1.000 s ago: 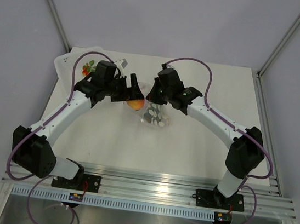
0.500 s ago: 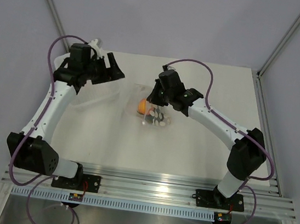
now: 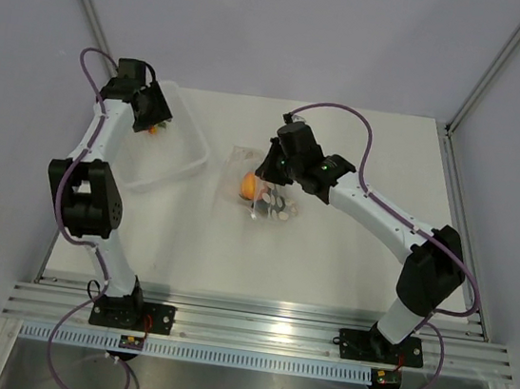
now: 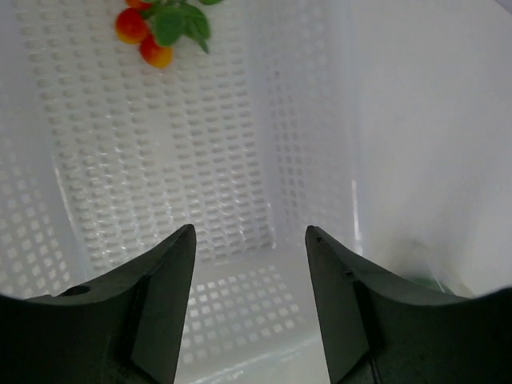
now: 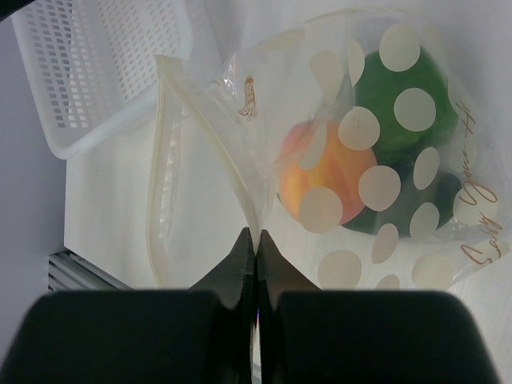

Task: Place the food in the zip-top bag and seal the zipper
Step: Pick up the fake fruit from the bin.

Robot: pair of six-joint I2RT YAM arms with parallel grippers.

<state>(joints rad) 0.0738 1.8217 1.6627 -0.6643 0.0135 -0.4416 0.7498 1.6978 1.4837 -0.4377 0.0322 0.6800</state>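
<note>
1. The step in hand is judged to be fetching the last food. The left gripper (image 4: 250,240), jaws apart and empty, is best centred over the red-and-green piece (image 4: 160,28) before it is closed.
2. That piece lies on the floor of the white tray (image 4: 120,160), well ahead of the fingertips, not between them.
3. The zip-top bag (image 5: 384,240) is pinched near its mouth by the right gripper (image 5: 256,240), jaws together. The peach (image 5: 320,172) and green lump (image 5: 392,88) are seen inside, and the zipper (image 5: 164,176) gapes unsealed.

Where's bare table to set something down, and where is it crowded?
Bare: the near strip of table between the zip-top bag and its near edge, and the far right corner beyond the right arm. Crowded: the far left, with the tray and left fingers over it, and around the bag.
</note>
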